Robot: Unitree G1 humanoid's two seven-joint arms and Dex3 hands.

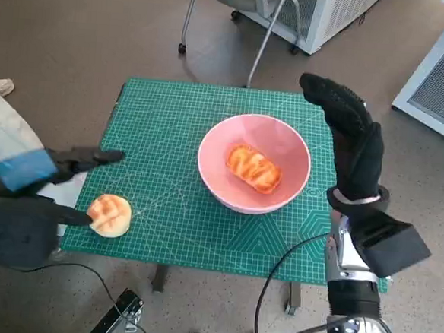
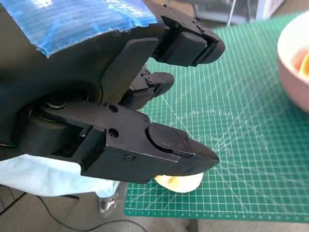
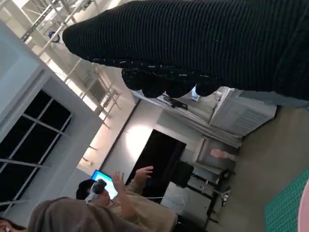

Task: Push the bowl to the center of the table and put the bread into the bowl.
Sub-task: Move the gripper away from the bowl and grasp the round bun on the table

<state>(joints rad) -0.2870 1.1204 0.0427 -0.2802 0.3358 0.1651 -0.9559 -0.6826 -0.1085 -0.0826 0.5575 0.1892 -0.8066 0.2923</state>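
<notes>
Counter (image 1: pixel 172 117): small, green cutting mat, brown floor around.
Bowl (image 1: pixel 284 144): pink, near mid-counter; pushing looks done. One bread piece (image 1: pixel 253 169) already lies inside.
Bread roll (image 1: pixel 110 215): round, at the counter's near left corner, well apart from the bowl; this one is left to move.
My left hand (image 1: pixel 33 191): fingers apart around the roll, lower finger touching it, not yet gripping.
My right hand (image 1: pixel 353 138): raised beside the bowl, fingers extended, holding nothing.
</notes>
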